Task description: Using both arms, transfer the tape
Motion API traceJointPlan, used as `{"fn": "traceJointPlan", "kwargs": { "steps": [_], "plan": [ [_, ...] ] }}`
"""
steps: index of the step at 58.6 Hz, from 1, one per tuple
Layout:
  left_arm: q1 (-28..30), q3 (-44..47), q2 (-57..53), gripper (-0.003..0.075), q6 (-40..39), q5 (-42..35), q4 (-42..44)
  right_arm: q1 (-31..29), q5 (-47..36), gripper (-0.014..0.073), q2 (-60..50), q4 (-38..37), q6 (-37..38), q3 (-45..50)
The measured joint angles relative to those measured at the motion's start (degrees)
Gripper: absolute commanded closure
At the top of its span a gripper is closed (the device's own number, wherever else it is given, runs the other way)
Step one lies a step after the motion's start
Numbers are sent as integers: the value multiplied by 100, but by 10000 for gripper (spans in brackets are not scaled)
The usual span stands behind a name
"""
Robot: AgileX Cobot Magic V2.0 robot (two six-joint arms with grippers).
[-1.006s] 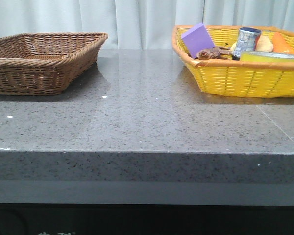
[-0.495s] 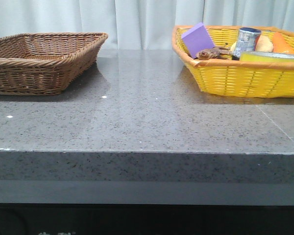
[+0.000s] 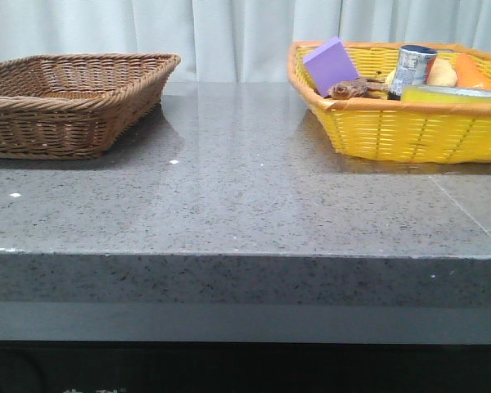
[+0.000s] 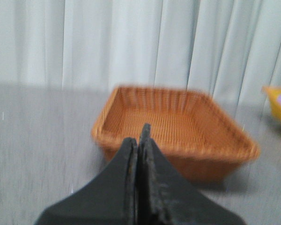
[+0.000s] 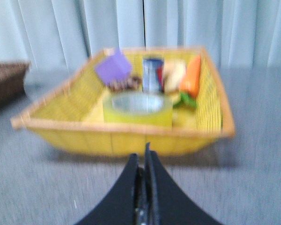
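Observation:
The tape (image 5: 137, 109), a wide translucent yellow roll, lies flat in the near part of the yellow basket (image 5: 122, 138). In the front view only its top edge (image 3: 450, 93) shows above the basket rim (image 3: 393, 135). My right gripper (image 5: 143, 154) is shut and empty, over the table short of the yellow basket and pointing at the tape. My left gripper (image 4: 138, 140) is shut and empty, in front of the brown wicker basket (image 4: 173, 129). Neither arm shows in the front view.
The yellow basket also holds a purple block (image 3: 331, 65), a can (image 3: 412, 71), an orange carrot-like piece (image 3: 471, 73) and a small brown thing (image 3: 348, 88). The brown basket (image 3: 65, 102) stands at the back left. The grey stone table (image 3: 245, 196) ends in a front edge.

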Motion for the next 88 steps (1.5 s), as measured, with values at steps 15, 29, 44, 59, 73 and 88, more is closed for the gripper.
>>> {"fn": "traceJointPlan", "kwargs": {
  "steps": [15, 29, 44, 59, 73, 88],
  "plan": [
    [0, -1741, 1212, 740, 0, 940, 11, 0, 909, 714, 772, 0, 0, -1752],
    [0, -2399, 2444, 739, 0, 1048, 11, 0, 1730, 714, 2229, -10, 0, -2905],
    [0, -2409, 2563, 328, 0, 1085, 11, 0, 1855, 374, 2584, -22, 0, -3012],
    [0, -2409, 2563, 120, 0, 1085, 11, 0, 1859, 32, 2612, -22, 0, -3013],
    [0, -2409, 2563, 120, 0, 1097, 11, 0, 1803, 32, 3340, 56, 0, -3192],
    [0, -2409, 2563, 120, 0, 1147, 11, 0, 2106, 32, 5352, 88, 0, -4257]
  ]
}}
